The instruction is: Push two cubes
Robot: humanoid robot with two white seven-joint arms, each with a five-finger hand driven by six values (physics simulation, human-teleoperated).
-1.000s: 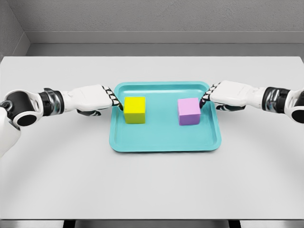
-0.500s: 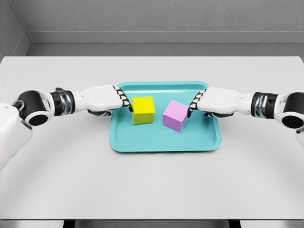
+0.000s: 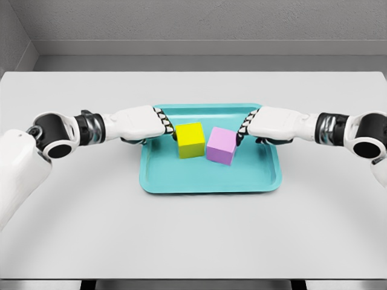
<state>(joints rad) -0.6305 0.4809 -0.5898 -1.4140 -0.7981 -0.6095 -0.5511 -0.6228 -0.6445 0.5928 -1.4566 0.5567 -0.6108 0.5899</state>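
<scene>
From the head view we see a grey table (image 3: pixel 193 235) with a teal tray (image 3: pixel 181 180) set a little back from its middle. Two cubes sit inside the tray, near its centre. The yellow cube (image 3: pixel 191 139) is on the left and the pink cube (image 3: pixel 221 145) is on the right. They are close enough that their near corners seem to touch, though we cannot tell for sure. The pink cube is turned at an angle to the tray's sides; the yellow cube is turned only slightly.

Our left hand (image 3: pixel 144 123) reaches in from the left over the tray's left rim. Its fingers (image 3: pixel 167 128) are curled together into a loose fist and hold nothing. The knuckles press against the left face of the yellow cube.

Our right hand (image 3: pixel 273 125) comes in from the right over the right part of the tray. Its fingers (image 3: pixel 243 131) are curled the same way, with nothing grasped. They sit right at the upper right side of the pink cube, and appear to touch it.

Both forearms lie low above the table, nearly level, pointing toward each other across the tray. The cubes are between the two hands. Behind the table is a plain grey wall (image 3: pixel 205 24).
</scene>
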